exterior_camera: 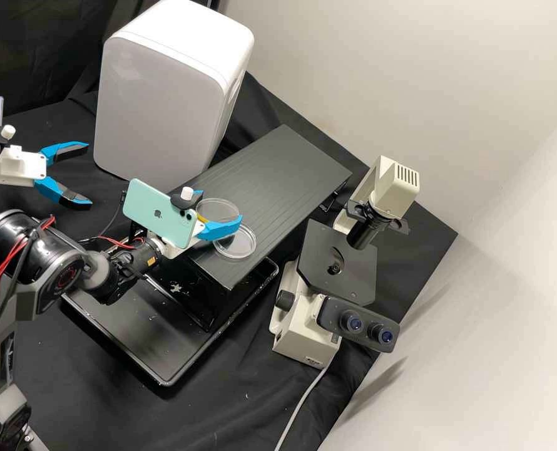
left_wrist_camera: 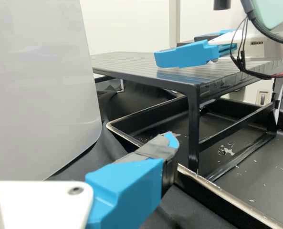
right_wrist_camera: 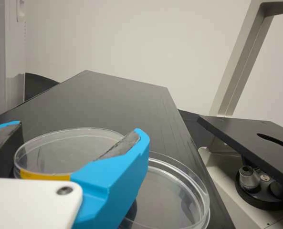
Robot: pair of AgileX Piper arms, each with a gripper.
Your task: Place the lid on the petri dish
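Black cloth covers the bench (exterior_camera: 103, 407), with a pale wall behind it. We record a large white rounded housing (exterior_camera: 166, 88) at the back. Beside it, a black ribbed platform (exterior_camera: 278, 169) stands over a shallow black tray (exterior_camera: 141, 326). A white microscope (exterior_camera: 328, 282) stands on the cloth just beside the platform's front corner. The left gripper (exterior_camera: 81, 175) hangs near the white housing, well apart from the platform, its jaws spread wide with nothing between them. The right gripper (exterior_camera: 222, 219) is over the platform's near end, its jaws closed on the clear lid (right_wrist_camera: 65, 152). The petri dish (exterior_camera: 236, 241) sits on the platform. The lid is held over the dish, offset toward the white housing and overlapping the dish's rim on that side. We cannot tell whether they touch.
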